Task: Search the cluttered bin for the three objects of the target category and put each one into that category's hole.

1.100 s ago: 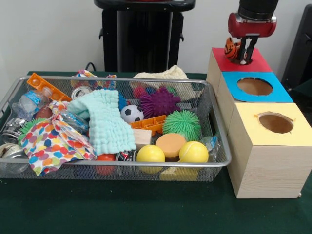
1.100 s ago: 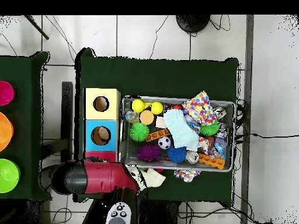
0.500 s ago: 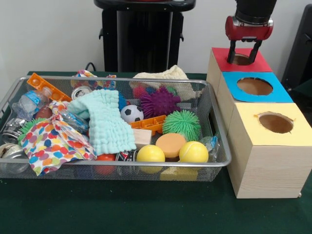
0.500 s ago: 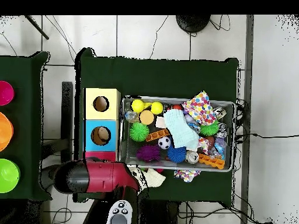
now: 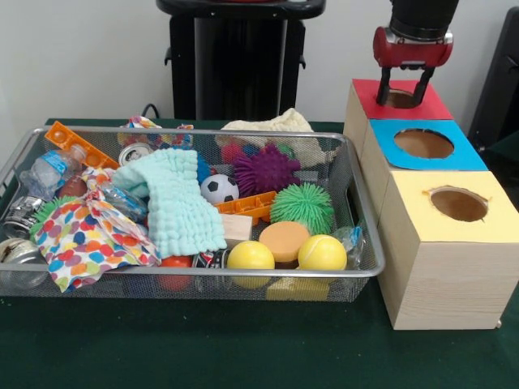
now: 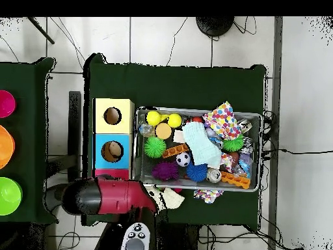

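Am holding gripper [image 5: 403, 87] over red box [image 5: 401, 100] hole, fingers spread, empty. Soccer ball [image 5: 219, 189] sitting mid-bin [image 5: 357, 212]: looking light, smooth, slippery; am judging grip across widest part.

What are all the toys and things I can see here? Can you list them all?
wire bin: one, silver, on the green table
boxes with holes: three, red top, blue top, yellow top, in a row beside the bin
yellow balls: two, at the bin's front
soccer ball: one, black and white, middle of the bin
spiky balls: purple and green, side by side
round sponge: one, orange, between the yellow balls
towel: one, light blue, middle
dotted cloth: one, many colours, at the bin's end away from the boxes
plastic bottle: one, clear, same end
gripper: open, empty, above the red hole
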`<act>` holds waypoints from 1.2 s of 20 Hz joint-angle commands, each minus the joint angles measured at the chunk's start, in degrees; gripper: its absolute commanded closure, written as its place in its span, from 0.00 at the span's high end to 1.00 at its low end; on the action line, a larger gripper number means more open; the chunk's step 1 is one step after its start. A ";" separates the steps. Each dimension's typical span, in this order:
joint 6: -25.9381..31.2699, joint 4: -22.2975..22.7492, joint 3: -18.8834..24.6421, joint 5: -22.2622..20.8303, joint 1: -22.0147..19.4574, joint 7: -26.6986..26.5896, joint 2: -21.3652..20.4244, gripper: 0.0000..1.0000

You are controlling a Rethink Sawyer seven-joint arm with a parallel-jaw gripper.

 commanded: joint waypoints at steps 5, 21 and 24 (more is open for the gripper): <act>-2.94 0.72 4.15 -5.40 -10.07 1.15 2.54 1.00; 8.52 -1.34 6.13 -9.75 -14.96 -0.33 -4.55 1.00; 3.80 -1.22 7.33 -11.88 -18.08 -2.22 -1.17 1.00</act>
